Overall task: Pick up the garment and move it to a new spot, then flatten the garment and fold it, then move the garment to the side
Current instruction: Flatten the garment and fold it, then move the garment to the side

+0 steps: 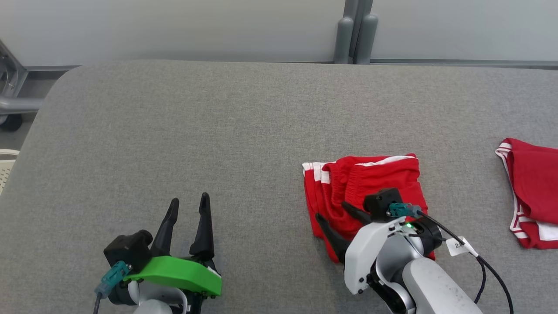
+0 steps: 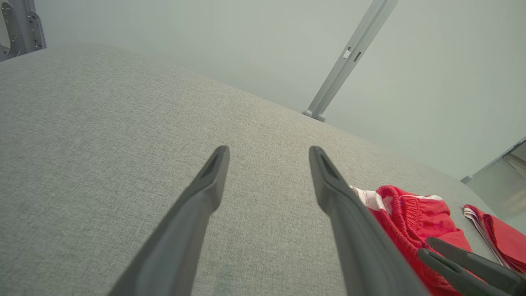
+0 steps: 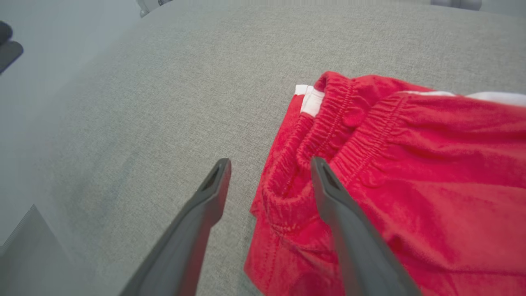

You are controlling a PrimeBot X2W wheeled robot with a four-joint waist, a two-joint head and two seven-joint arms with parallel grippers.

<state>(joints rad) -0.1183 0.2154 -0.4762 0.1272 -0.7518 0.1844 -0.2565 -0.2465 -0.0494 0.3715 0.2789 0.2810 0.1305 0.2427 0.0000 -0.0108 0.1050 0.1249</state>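
Folded red shorts [image 1: 370,183] with white stripes lie on the grey desk [image 1: 218,131]. The right end effector [image 1: 332,210], fingers apart and empty, straddles their near-left edge. The left end effector [image 1: 189,198], also spread, hovers left of the shorts, and a cable tag [image 1: 458,245] beside them reads "2", the rest illegible.

The head camera looks steeply down from behind the left pincer [image 1: 189,198] and right pincer [image 1: 331,209]. The left's wrist camera skims low over the grey table [image 2: 102,123]; the right's sits close above the red garment [image 3: 431,164], shared by all views

Grey table [image 1: 174,131]: red shorts [image 1: 370,179], red garment [image 1: 534,192]
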